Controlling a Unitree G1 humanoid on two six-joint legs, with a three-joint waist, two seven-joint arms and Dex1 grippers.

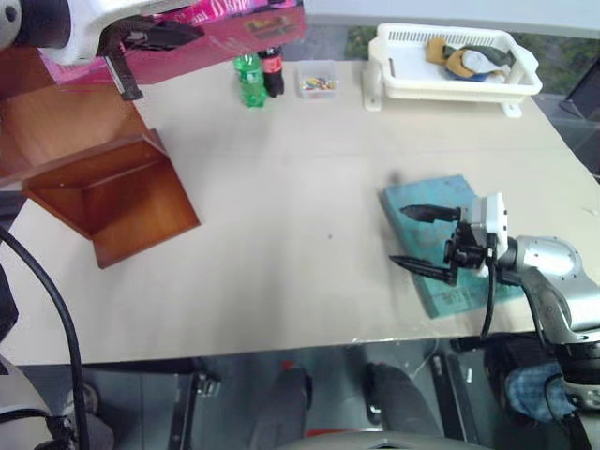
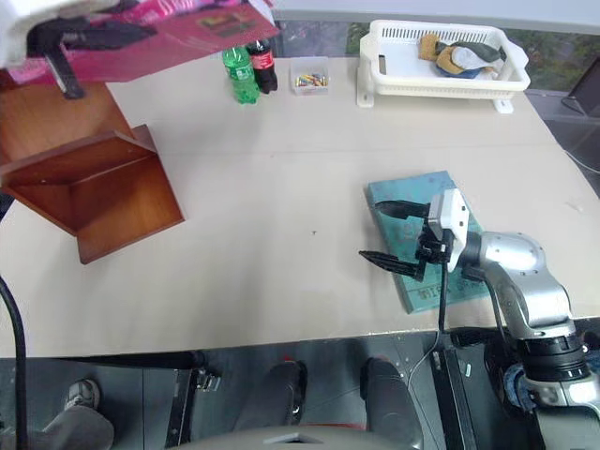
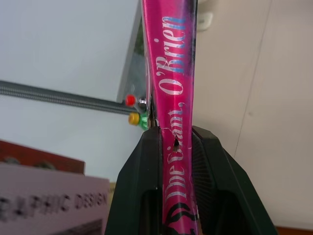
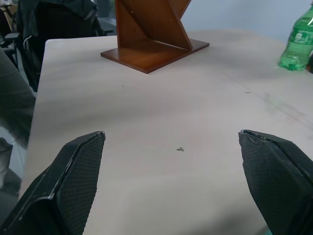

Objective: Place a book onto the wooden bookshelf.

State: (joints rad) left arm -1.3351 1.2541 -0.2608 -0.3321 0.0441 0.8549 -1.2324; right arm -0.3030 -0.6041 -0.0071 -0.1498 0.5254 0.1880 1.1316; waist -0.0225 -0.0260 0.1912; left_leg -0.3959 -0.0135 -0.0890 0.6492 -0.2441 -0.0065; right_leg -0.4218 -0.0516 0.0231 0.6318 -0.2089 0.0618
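Pink book (image 3: pixel 171 98) clamped in left hand (image 3: pixel 175 142) above bookshelf (image 1: pixel 112 187); right hand (image 1: pixel 427 239) wide open, empty.

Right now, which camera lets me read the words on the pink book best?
The left wrist view: the pink book sits clamped in the left gripper, its spine lettering close up. Both eye views show its cover held above the wooden bookshelf, lettering unreadable.

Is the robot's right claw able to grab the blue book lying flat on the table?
Probably yes. The right claw hangs open just over the teal-blue flat book, with nothing between them; the book lies flat on the beige table, so gripping its edge may be fiddly.
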